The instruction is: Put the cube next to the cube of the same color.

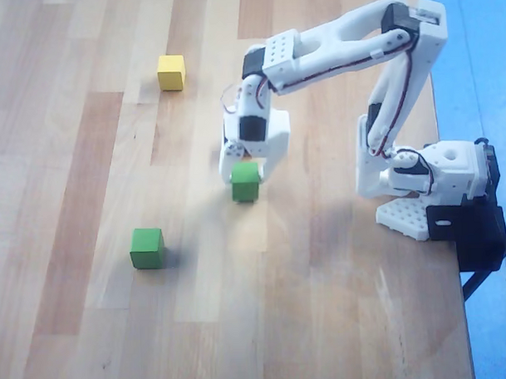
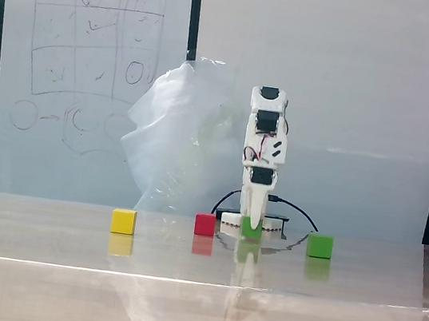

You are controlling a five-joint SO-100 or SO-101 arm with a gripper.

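My gripper (image 1: pixel 246 171) points down at the middle of the table, its fingers on either side of a small green cube (image 1: pixel 245 185). It looks shut on that cube, which sits at or just above the table top. In the fixed view the gripper (image 2: pixel 252 223) holds the cube (image 2: pixel 251 230) at its tip. The other green cube (image 1: pixel 147 247) stands apart on the table to the lower left in the overhead view. It shows to the right of the arm in the fixed view (image 2: pixel 320 245).
A yellow cube (image 1: pixel 172 72) stands at the upper left of the overhead view, and at the left in the fixed view (image 2: pixel 123 221). A red cube (image 2: pixel 205 224) stands just left of the gripper in the fixed view and is hidden overhead. The arm base (image 1: pixel 419 184) sits by the table's right edge.
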